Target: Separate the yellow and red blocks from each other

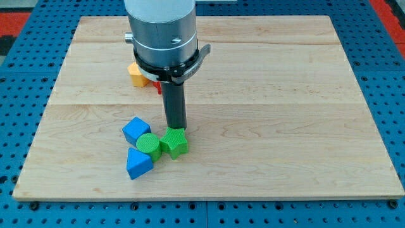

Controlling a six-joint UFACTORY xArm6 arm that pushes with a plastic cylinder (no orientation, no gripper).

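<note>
A yellow block lies at the view's upper left, partly hidden behind the arm's grey body. Right beside it a red block shows only as a small sliver under the arm; its shape cannot be made out. The two look to be touching or nearly so. My tip ends the dark rod and stands well below them, just above a green star-shaped block, touching or almost touching its upper edge.
A green cylinder sits left of the green star. A blue block lies above-left of the cylinder and a blue block below it. The wooden board rests on a blue pegboard.
</note>
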